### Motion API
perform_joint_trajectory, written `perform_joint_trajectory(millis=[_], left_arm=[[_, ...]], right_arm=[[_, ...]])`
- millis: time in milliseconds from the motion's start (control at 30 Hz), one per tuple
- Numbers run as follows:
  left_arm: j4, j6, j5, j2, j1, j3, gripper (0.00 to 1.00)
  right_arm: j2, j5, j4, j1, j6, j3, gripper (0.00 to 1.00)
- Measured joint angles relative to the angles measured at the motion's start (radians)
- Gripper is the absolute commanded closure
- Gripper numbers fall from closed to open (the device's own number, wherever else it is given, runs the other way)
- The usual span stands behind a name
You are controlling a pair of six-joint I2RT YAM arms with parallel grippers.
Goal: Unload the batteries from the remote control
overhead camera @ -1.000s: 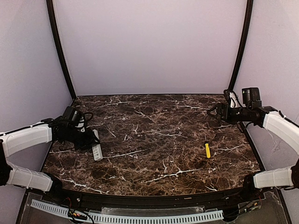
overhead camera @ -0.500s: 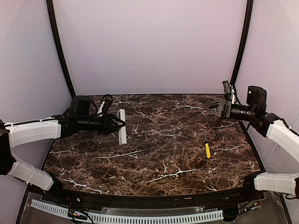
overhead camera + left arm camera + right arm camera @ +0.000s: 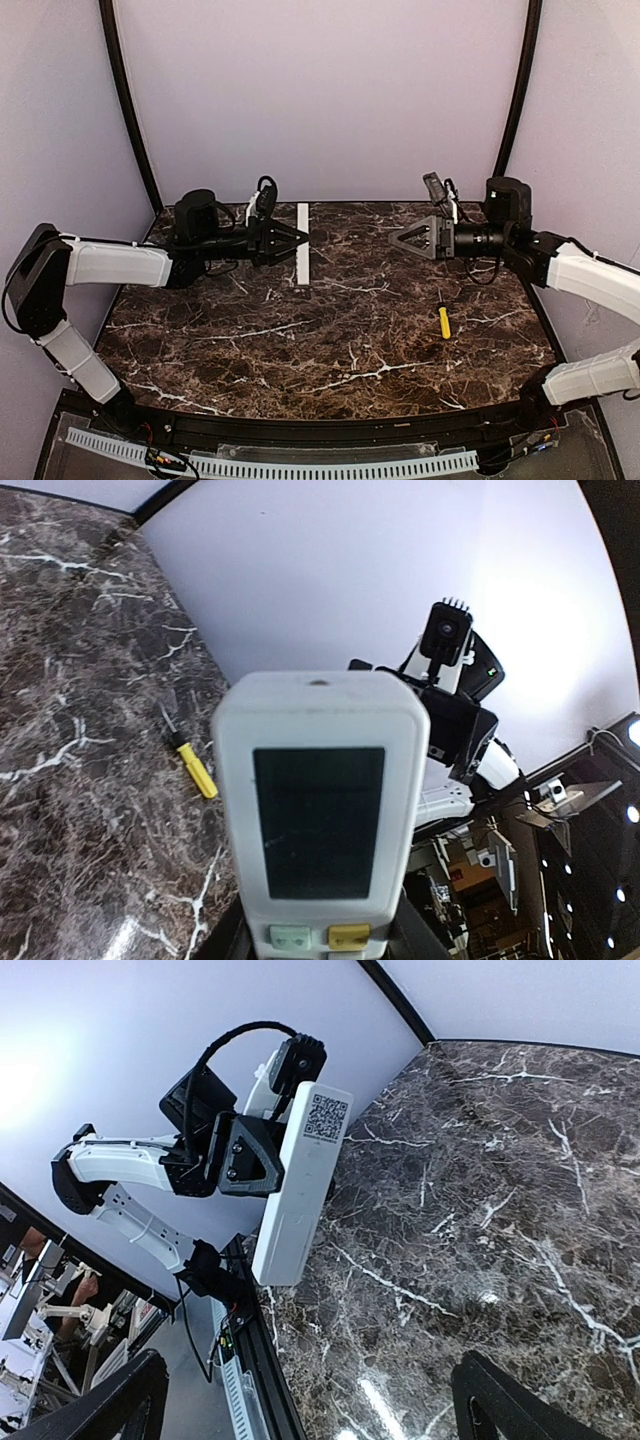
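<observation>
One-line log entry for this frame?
left pincer: shut on slim white remote control, aloft | right pincer: open, apart | batteries: unseen | yellow-handled screwdriver: on dark marble table

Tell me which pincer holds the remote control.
The left pincer, clamped on the white remote control held off the table; the right pincer stands open and empty, opposite it.

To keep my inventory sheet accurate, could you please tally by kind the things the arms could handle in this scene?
Slim white rectangular plastic remote control, held up off the table: 1
Small yellow-handled metal screwdriver, lying on the dark marble-patterned table: 1
Total: 2
</observation>
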Motion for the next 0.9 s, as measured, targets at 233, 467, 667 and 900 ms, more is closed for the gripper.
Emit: perform_joint_trajectory(millis=[233, 467, 667, 900], left_arm=[[0.359, -0.189, 0.102, 0.095, -0.004, 0.031, 0.83], [0.573, -0.322, 0.154, 0.149, -0.006, 0.074, 0.82], [0.621, -0.355, 0.164, 0.167, -0.012, 0.093, 0.83], [0.624, -0.355, 0.164, 0.168, -0.013, 0.094, 0.83]], right_arm=[[0.138, 0.092, 0.08, 0.161, 0.061, 0.093, 0.01], [0.266, 0.193, 0.108, 0.274, 0.113, 0.209, 0.01], [0.339, 0.255, 0.121, 0.349, 0.144, 0.279, 0.04], [0.369, 0.278, 0.144, 0.388, 0.163, 0.317, 0.18]])
